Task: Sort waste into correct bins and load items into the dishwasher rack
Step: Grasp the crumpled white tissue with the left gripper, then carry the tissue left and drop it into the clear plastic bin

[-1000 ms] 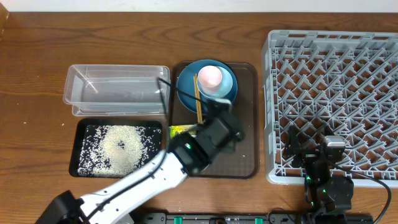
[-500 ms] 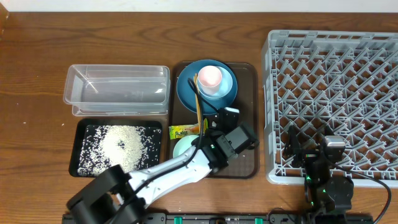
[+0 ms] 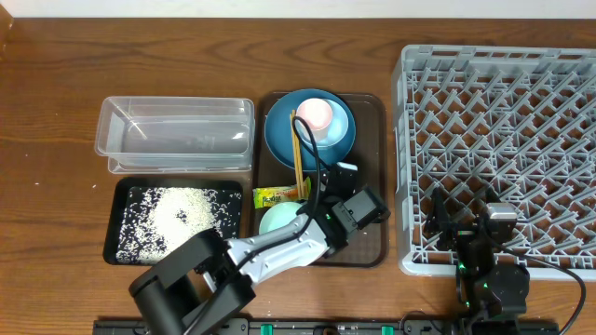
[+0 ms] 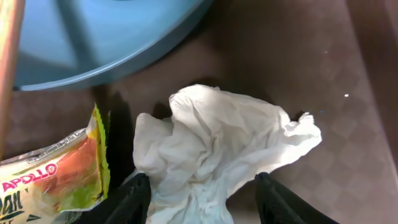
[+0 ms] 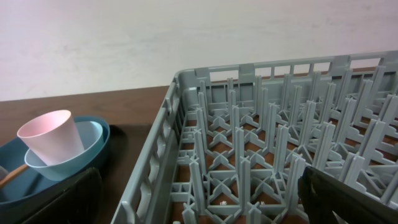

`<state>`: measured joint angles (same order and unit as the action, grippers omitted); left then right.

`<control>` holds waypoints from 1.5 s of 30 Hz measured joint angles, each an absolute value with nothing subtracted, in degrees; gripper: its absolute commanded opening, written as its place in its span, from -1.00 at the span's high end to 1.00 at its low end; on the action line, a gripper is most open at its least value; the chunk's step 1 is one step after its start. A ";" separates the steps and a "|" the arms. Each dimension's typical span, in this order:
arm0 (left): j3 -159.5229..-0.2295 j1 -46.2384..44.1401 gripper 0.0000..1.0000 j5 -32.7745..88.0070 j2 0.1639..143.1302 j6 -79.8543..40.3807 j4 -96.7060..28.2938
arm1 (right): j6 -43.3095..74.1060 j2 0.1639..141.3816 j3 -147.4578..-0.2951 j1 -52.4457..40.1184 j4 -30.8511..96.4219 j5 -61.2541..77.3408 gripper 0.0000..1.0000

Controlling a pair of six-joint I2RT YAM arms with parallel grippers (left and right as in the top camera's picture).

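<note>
My left gripper point(image 4: 202, 196) is open, one finger on each side of the crumpled white napkin point(image 4: 217, 146) on the brown tray point(image 4: 348, 93). In the overhead view the left gripper point(image 3: 349, 203) hides the napkin. The yellow-green wrapper point(image 3: 273, 196) lies by the mint bowl point(image 3: 277, 220) and also shows in the left wrist view point(image 4: 53, 180). The pink cup point(image 3: 315, 113) sits in the light blue bowl point(image 3: 337, 127) on the dark blue plate point(image 3: 279, 135), with chopsticks point(image 3: 297, 154) across it. My right gripper point(image 5: 205, 205) is open and empty at the rack's point(image 3: 503, 140) front left corner.
The clear tub point(image 3: 177, 135) stands left of the brown tray point(image 3: 372, 167). In front of it the black tray point(image 3: 121, 223) holds loose white rice point(image 3: 182, 216). The rack wall point(image 5: 161, 143) rises close to the right gripper.
My left arm has turned above the brown tray, uncovering the wrapper and the mint bowl, and has come down over the napkin. The right arm has not moved.
</note>
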<state>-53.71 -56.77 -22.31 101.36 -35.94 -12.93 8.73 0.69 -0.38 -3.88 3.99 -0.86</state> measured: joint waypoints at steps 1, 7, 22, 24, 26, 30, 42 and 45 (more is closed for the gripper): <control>-53.71 -56.77 -0.14 -22.37 101.51 -35.94 -12.88 | 8.73 0.69 -0.38 -3.88 3.99 -0.86 -0.99; -53.71 -56.77 -0.04 -22.44 101.86 -35.94 -12.78 | 8.73 0.69 -0.38 -3.88 3.99 -0.86 -0.98; -53.71 -56.77 0.09 -20.62 101.91 -35.77 -12.21 | 8.73 0.69 -0.38 -3.88 3.99 -0.86 -0.99; -53.71 -56.77 0.09 -19.16 101.91 -35.79 -11.22 | 8.73 0.69 -0.38 -3.88 3.99 -0.86 -0.98; -53.71 -56.77 0.09 -17.58 101.91 -35.77 -10.11 | 8.73 0.69 -0.38 -3.88 3.99 -0.86 -0.99; -53.71 -56.77 0.10 -15.64 101.91 -35.77 -9.65 | 8.73 0.69 -0.38 -3.88 3.97 -0.86 -0.98; -53.71 -56.77 0.57 -15.22 104.53 -36.07 -9.21 | 8.73 0.69 -0.38 -3.88 3.97 -0.86 -0.99; -53.71 -56.62 0.88 -15.16 104.53 -36.25 -8.93 | 8.73 0.69 -0.38 -3.88 3.99 -0.86 -0.99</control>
